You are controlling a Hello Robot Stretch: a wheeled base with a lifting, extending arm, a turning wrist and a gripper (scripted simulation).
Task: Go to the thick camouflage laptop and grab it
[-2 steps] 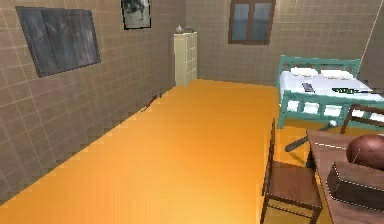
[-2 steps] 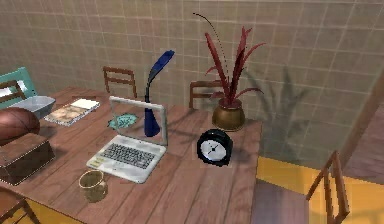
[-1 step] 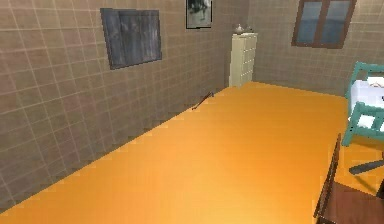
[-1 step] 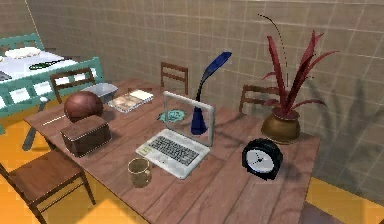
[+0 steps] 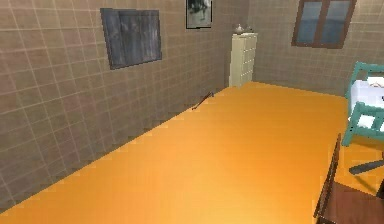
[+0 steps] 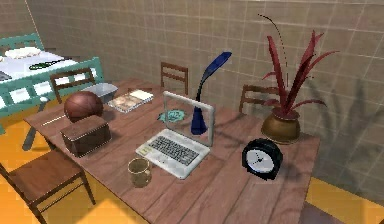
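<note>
Arm side view, left to right: basketball (image 6: 84,104), brown box (image 6: 87,135) and mug (image 6: 140,171), then the laptop (image 6: 178,140) mid-table (image 6: 225,185). Its lid is up and the keyboard faces the near edge, presumably set for a seated user. It looks pale grey; no camouflage discernible. Blue lamp (image 6: 203,95) stands just behind, head angled up and right, away from the screen. Clock (image 6: 262,158) and potted plant (image 6: 284,90) sit further right. Gripper state: cannot tell. Judgement: approach looks done, the reach is not yet made.

Teal bed (image 6: 25,65), apparently, cut by the edge.
</note>
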